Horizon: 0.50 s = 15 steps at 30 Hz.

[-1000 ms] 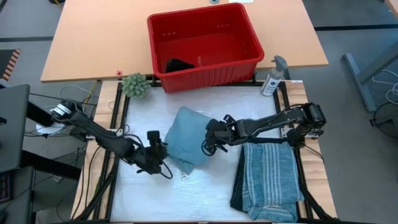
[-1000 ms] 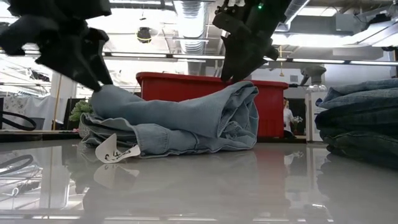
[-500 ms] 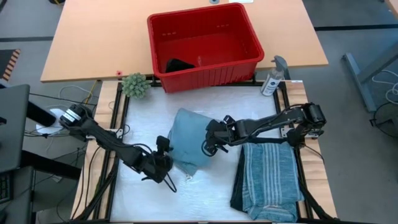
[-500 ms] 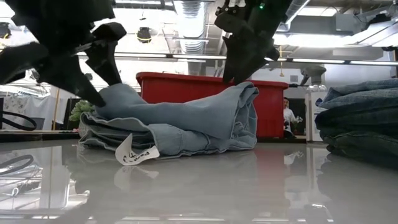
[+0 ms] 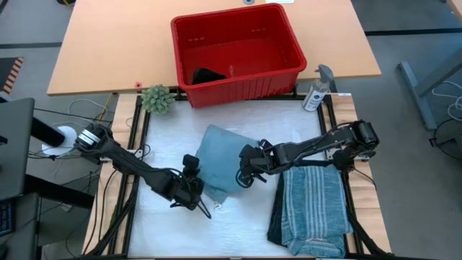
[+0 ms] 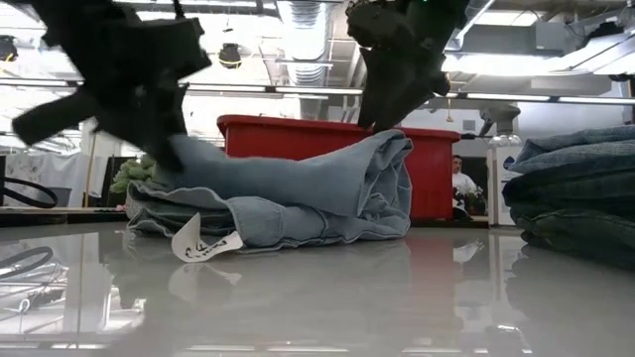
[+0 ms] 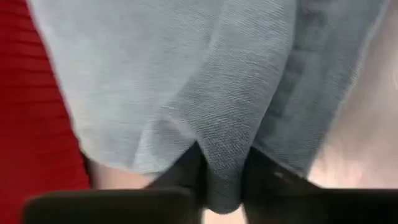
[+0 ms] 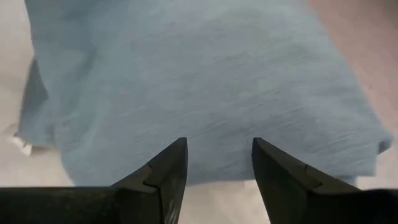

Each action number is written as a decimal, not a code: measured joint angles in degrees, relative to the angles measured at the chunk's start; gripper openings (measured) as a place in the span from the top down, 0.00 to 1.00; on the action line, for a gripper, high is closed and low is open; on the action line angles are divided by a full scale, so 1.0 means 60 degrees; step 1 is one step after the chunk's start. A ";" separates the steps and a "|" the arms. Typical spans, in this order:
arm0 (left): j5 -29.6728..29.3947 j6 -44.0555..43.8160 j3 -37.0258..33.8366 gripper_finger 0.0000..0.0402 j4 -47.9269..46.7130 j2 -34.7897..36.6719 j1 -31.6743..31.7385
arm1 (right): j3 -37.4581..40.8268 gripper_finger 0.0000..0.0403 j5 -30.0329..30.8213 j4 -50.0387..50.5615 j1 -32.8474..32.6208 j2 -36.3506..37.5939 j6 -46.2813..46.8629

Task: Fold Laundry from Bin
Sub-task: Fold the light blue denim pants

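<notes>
We found the light blue denim piece [image 5: 218, 163] lying folded near the middle of the white work mat [image 5: 238, 231], in front of the red bin [image 5: 238, 85], where a small black item [image 5: 207, 75] remained. The left gripper [image 5: 192, 189] was pinching a fold at the garment's left front edge, cloth bunched between its fingers [image 7: 186, 174]. The right gripper [image 5: 247, 172] stood spread at the garment's right edge, holding nothing. We judged the denim soft, limp and light, best taken by hems or corners, since its layers might slip apart.
</notes>
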<state>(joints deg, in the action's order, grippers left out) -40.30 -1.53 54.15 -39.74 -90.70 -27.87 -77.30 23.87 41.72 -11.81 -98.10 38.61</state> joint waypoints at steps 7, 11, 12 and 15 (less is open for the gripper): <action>-0.0548 0.0017 0.0990 0.97 -0.1109 0.0378 0.0038 | 0.0000 0.57 0.0002 -0.0027 -0.0158 0.0000 0.0209; -0.0644 -0.0360 0.1159 0.98 -0.1797 0.0786 0.0038 | 0.0000 0.58 0.0009 -0.0023 -0.0157 -0.0004 0.0301; -0.0608 -0.0441 0.1141 0.98 -0.1893 0.0888 0.0038 | 0.0000 0.58 0.0009 -0.0023 -0.0157 -0.0004 0.0357; -0.0605 -0.0683 0.0899 0.98 -0.1979 0.1222 0.0035 | 0.0000 0.58 0.0051 -0.0038 -0.0169 -0.0004 0.0515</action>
<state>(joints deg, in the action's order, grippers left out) -43.93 -5.63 59.54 -51.62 -83.36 -27.66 -77.30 24.17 41.50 -12.83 -98.13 41.70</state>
